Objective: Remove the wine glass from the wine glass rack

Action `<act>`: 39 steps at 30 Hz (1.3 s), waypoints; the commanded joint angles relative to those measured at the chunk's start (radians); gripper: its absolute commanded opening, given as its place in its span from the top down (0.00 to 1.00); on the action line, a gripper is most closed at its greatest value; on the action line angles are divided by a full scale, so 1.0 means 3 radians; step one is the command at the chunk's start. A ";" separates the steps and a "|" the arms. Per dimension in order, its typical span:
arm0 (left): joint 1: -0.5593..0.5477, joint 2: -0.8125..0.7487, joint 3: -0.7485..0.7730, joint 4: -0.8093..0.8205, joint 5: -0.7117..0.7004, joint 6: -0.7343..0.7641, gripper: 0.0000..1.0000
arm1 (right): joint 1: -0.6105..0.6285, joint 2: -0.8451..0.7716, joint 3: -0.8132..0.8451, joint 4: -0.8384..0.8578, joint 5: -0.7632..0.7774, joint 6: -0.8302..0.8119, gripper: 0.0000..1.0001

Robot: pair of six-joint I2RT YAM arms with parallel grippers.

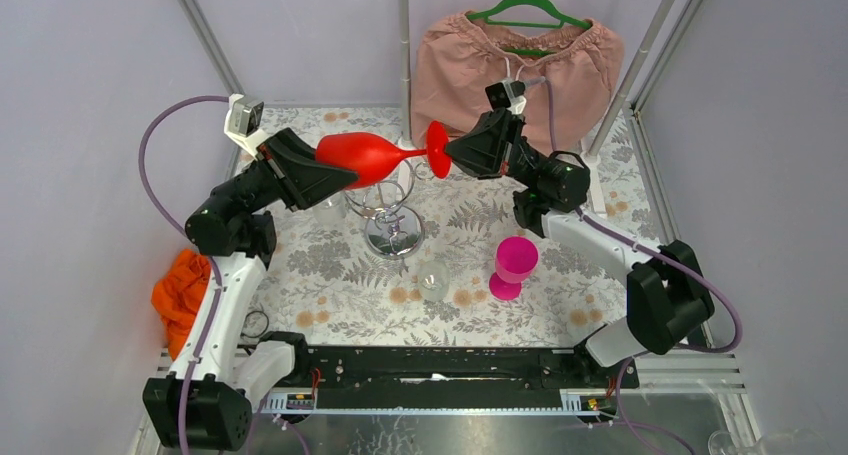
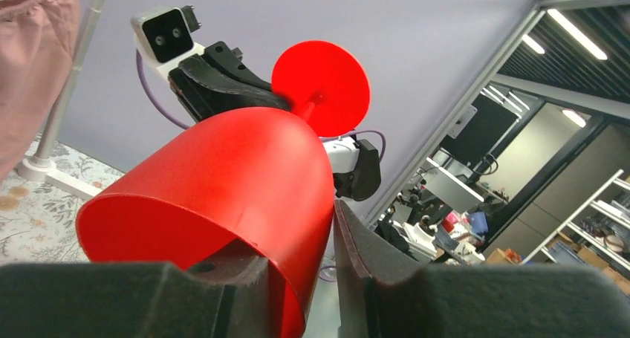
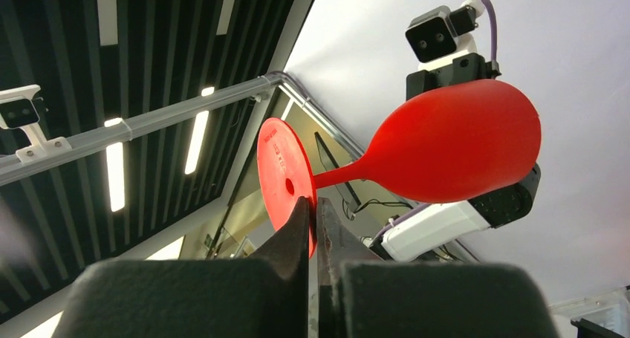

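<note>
the red glass [image 1: 372, 155] lies on its side in the air just above the rack [image 1: 392, 220], bowl out past the rack's left side. the right gripper [image 1: 452, 155] is pinched tight on the edge of the foot. the left gripper [image 1: 335, 170] straddles the bowl's rim, one finger inside; i cannot tell whether it grips or sits loose.

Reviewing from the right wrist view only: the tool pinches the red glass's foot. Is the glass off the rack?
Observer: Seems so: from above, the glass lies sideways in the air over the rack.
Operator: And the other arm?
Observer: The left tool straddles the bowl's wall, one finger inside; whether it presses, I cannot tell.
Operator: Anything else near the rack?
Observer: A pink cup stands upright, apart from it.
</note>
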 commanded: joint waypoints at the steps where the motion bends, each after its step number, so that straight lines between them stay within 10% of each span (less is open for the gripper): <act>1: -0.0084 -0.0059 -0.0060 -0.0234 -0.0020 0.0243 0.66 | 0.0177 0.0118 0.0122 0.0210 -0.0091 -0.0285 1.00; 6: -0.0098 -0.0094 -0.0069 -0.0289 -0.0031 0.0283 0.72 | 0.0266 0.0169 0.0122 0.0154 -0.0080 -0.0339 1.00; 11: -0.0098 -0.0264 -0.0017 -0.0812 -0.0042 0.0628 0.99 | 0.0265 0.0187 0.0093 0.0194 -0.0062 -0.0321 1.00; 16: -0.0099 -0.0488 0.0062 -0.1587 -0.0147 0.1141 1.00 | 0.0265 0.0177 0.0098 0.0207 -0.0054 -0.0312 0.98; 29: -0.0098 -0.0581 -0.0096 -0.1316 -0.0281 0.0887 1.00 | 0.0268 0.0142 0.0050 0.0307 -0.0033 -0.0251 0.47; 34: -0.0098 -0.0715 0.0105 -0.1819 -0.0380 0.1165 1.00 | 0.0265 0.0126 -0.0049 0.0312 -0.0017 -0.0255 0.08; 39: -0.0096 -0.0870 0.0434 -0.2646 -0.0548 0.1654 1.00 | 0.0265 0.0133 -0.0178 0.0301 -0.0009 -0.0275 0.00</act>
